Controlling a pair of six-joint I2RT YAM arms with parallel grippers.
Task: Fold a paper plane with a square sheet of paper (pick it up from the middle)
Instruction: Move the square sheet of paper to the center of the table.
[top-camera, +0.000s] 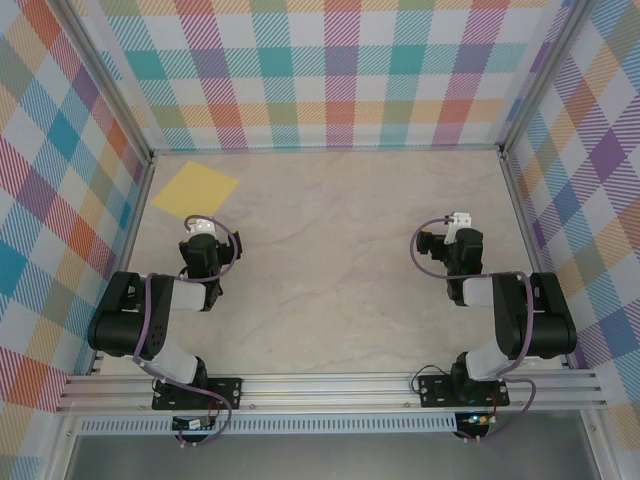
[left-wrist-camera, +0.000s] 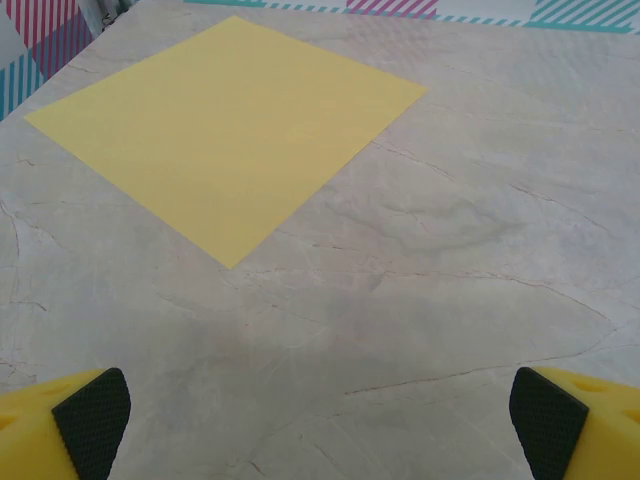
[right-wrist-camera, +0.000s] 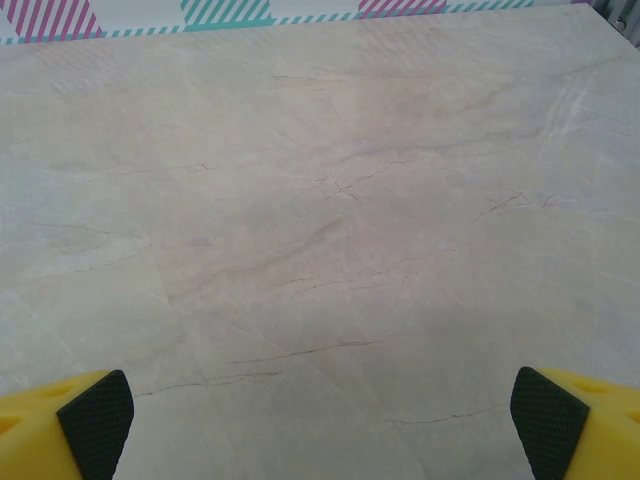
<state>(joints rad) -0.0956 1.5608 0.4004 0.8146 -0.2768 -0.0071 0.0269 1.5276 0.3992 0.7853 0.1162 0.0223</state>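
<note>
Left gripper (left-wrist-camera: 320, 425) wide apart, empty, facing the flat yellow sheet (left-wrist-camera: 225, 130) at upper left; we judge it poised for a middle pickup. Right gripper (right-wrist-camera: 320, 425) likewise apart above the table (right-wrist-camera: 320, 200).

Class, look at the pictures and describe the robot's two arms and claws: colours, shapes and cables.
Both arms, left arm and right arm, have black joints with pale grey links and a purple cable looping alongside. The left claw and right claw have yellow fingers tipped with black textured pads.
</note>
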